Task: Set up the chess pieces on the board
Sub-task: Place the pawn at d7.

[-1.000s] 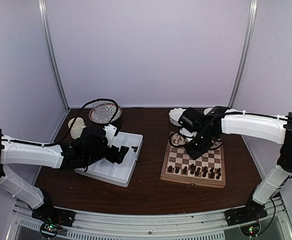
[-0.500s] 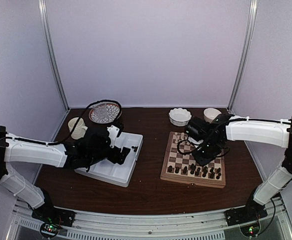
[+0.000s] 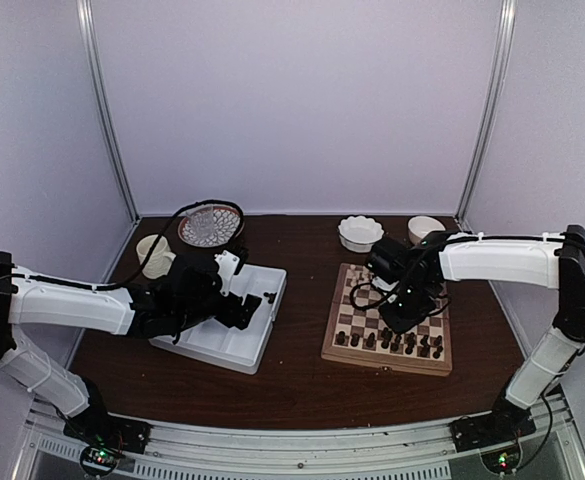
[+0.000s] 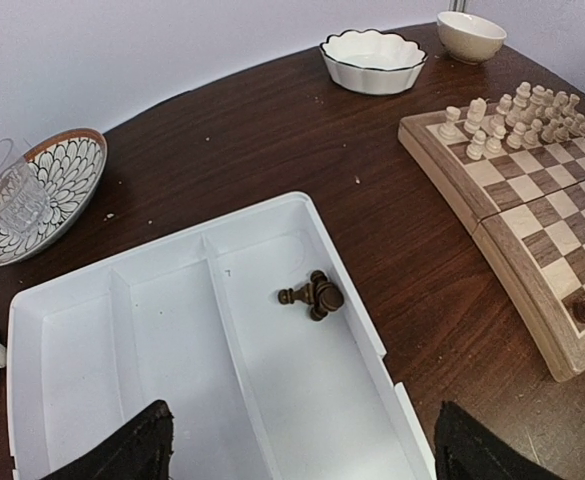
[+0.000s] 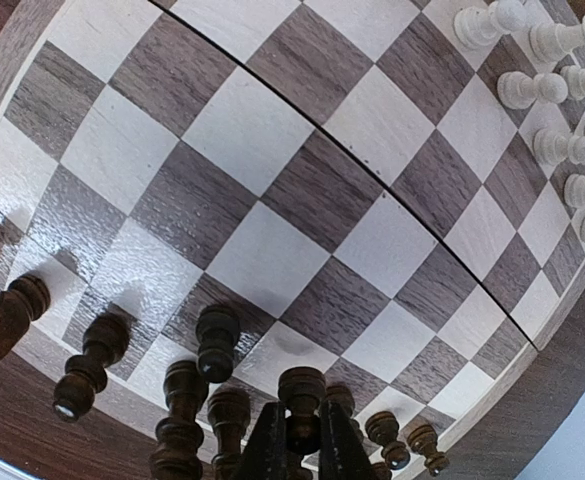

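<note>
From above, the left gripper hangs over the white tray. Its fingers are wide apart. A few dark pieces lie in the tray. The right gripper is down low over the board, close to a row of dark men at the near edge.

From the left wrist, the two black fingers stand far apart over the tray and hold nothing. The dark pieces lie in a small heap in the right part of the tray. The board sits to the right, with cream pieces at its far side.

From the right wrist, the fingers are squeezed together on one dark piece. It is among the other dark men at the board's near edge. The middle squares are bare
</note>
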Action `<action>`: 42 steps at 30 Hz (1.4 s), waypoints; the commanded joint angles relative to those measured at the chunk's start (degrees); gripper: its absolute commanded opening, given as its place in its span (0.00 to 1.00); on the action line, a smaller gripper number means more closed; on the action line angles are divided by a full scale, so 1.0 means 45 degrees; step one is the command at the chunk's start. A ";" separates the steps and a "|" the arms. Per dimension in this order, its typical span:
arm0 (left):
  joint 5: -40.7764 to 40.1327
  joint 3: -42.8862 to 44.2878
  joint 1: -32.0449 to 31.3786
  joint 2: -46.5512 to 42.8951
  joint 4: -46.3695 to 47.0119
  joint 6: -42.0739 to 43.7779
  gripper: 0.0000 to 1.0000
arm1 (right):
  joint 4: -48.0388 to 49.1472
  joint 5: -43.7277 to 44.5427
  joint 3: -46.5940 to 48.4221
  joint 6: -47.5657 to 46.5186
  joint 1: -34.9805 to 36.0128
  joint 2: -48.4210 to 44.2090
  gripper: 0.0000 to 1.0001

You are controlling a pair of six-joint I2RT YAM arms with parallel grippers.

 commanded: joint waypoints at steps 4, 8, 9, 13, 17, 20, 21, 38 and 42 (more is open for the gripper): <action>0.0150 0.0392 -0.0020 0.0077 0.0049 0.0005 0.90 | 0.0233 -0.0399 -0.0014 -0.0135 -0.0176 0.0510 0.08; 0.0235 0.0357 -0.0019 0.0021 0.0057 0.0017 0.90 | 0.0203 -0.0497 -0.0061 -0.0064 -0.0163 0.0574 0.08; 0.0235 0.0360 -0.0019 0.0017 0.0052 0.0026 0.90 | 0.0201 -0.0516 -0.0065 -0.0038 -0.0162 0.0581 0.07; 0.0272 0.0347 -0.0020 0.0000 0.0061 0.0026 0.90 | 0.0124 -0.0610 -0.0076 0.0041 -0.0181 0.0513 0.06; 0.0332 0.0345 -0.0010 -0.0041 0.0088 0.0027 0.90 | 0.0045 -0.0620 -0.0043 0.0051 -0.0182 0.0558 0.06; 0.0362 0.0339 -0.0019 -0.0043 0.0085 0.0016 0.90 | 0.0006 -0.0549 -0.0033 0.0044 -0.0202 0.0655 0.08; 0.0358 0.0331 -0.0020 -0.0035 0.0090 0.0016 0.90 | -0.0012 -0.0498 -0.0025 0.0063 -0.0206 0.0664 0.08; 0.0471 0.0363 -0.0019 -0.0013 0.0085 0.0026 0.90 | -0.0131 -0.0149 0.0218 0.0075 -0.0201 0.0621 0.25; 0.0470 0.0353 -0.0020 -0.0009 0.0090 0.0022 0.90 | -0.0257 0.0070 0.0418 0.0121 -0.0211 0.0470 0.25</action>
